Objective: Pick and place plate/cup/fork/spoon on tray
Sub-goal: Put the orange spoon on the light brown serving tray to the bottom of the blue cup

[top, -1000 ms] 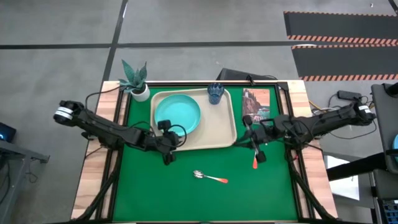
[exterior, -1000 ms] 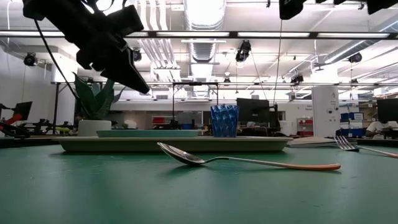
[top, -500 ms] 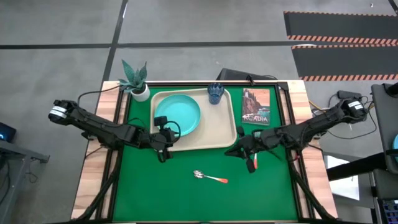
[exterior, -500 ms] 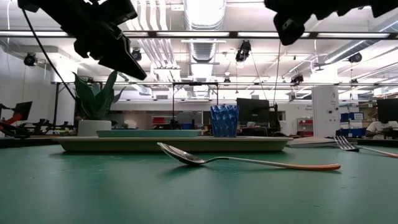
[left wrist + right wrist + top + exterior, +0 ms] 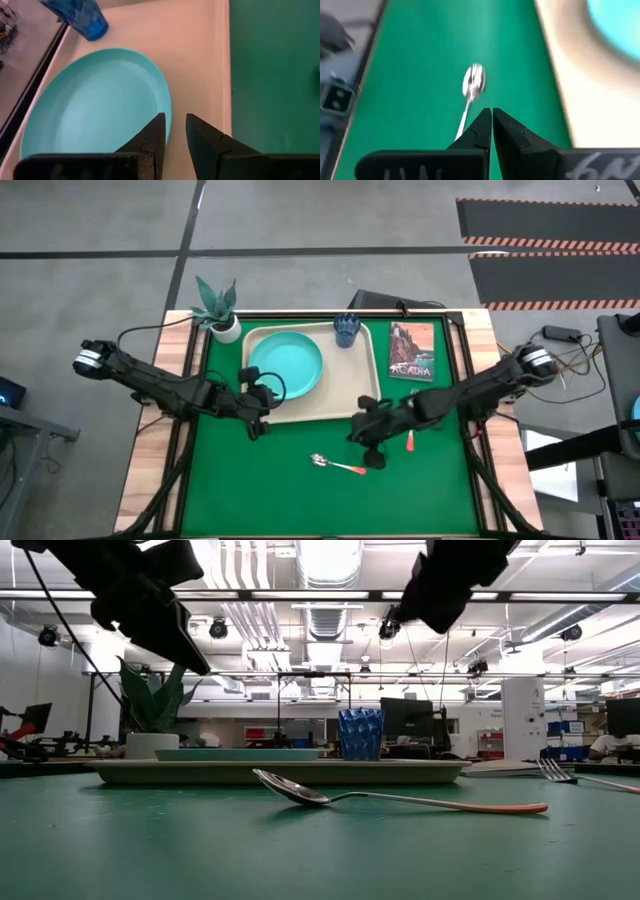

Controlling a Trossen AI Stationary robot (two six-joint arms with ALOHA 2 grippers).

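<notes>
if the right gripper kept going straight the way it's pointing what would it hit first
Most likely the spoon: in the right wrist view the right gripper, fingers nearly together, points at its silver bowl lying on the green mat. How far off it is is unclear.

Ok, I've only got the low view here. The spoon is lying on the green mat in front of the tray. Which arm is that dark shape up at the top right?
Observer: That is the right gripper. From above, it is over the mat, beside the handle end of the spoon.
Operator: Are its fingers open?
Observer: No. The right wrist view shows them shut with nothing between them, pointing toward the spoon's bowl.
Operator: And the other arm?
Observer: The left gripper is over the tray, just beside the plate. Its fingers are slightly apart and empty.
</notes>
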